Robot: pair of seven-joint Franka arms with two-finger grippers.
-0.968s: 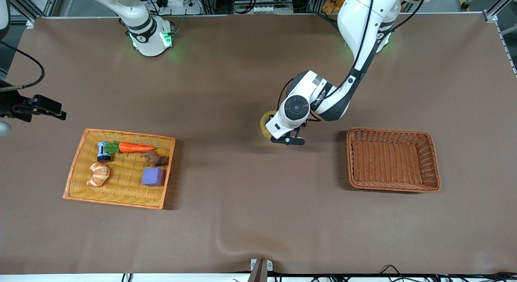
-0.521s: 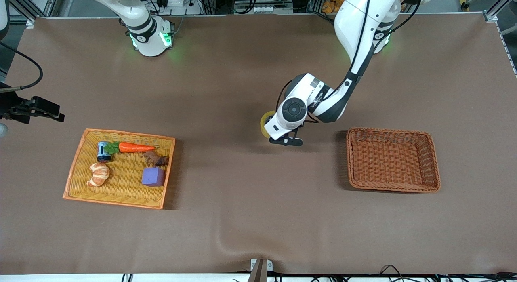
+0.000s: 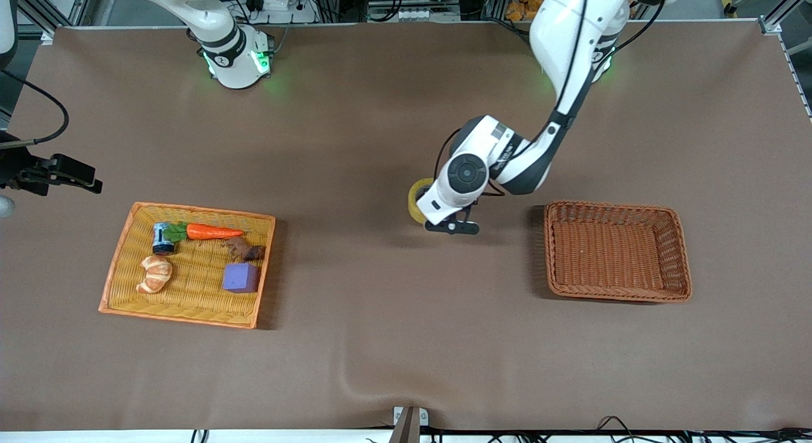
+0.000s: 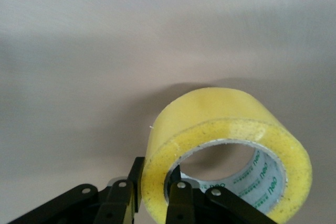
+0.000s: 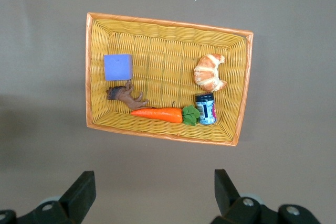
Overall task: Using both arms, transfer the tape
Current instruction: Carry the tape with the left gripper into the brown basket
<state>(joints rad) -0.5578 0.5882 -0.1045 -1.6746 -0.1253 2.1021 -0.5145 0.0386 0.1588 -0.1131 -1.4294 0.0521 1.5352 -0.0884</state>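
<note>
Brown cloth covers the table (image 3: 380, 341), with aluminium framing and cables along the edge where the two arm bases stand.

Near the middle of the table the left arm (image 3: 564, 56) reaches down, and its left hand (image 3: 438, 216) grips the tape (image 3: 415, 200) — a wide yellow roll. In the left wrist view the tape (image 4: 226, 150) is held flat, its hollow core turned toward the camera, and the fingers (image 4: 181, 203) pinch the wall of the ring, one inside the core and one on the outer face. Whether the roll touches the cloth or hangs just above it I cannot tell.

Toward the left arm's end of the table sits a dark brown wicker basket (image 3: 675, 252), well apart from the tape. Toward the right arm's end lies an orange-rimmed yellow wicker tray (image 3: 190, 316), holding a toy carrot (image 3: 212, 231), a small jar (image 3: 163, 238), a croissant (image 3: 155, 274), a purple cube (image 3: 240, 277) and a small brown figure (image 3: 246, 249).

The right hand (image 5: 152, 195) waits above the table beside the tray — its fingers spread wide, holding nothing — and its wrist camera looks straight down on the tray (image 5: 241, 87) and its contents. In the front view it shows only as dark hardware at the picture's edge (image 3: 66, 173).
</note>
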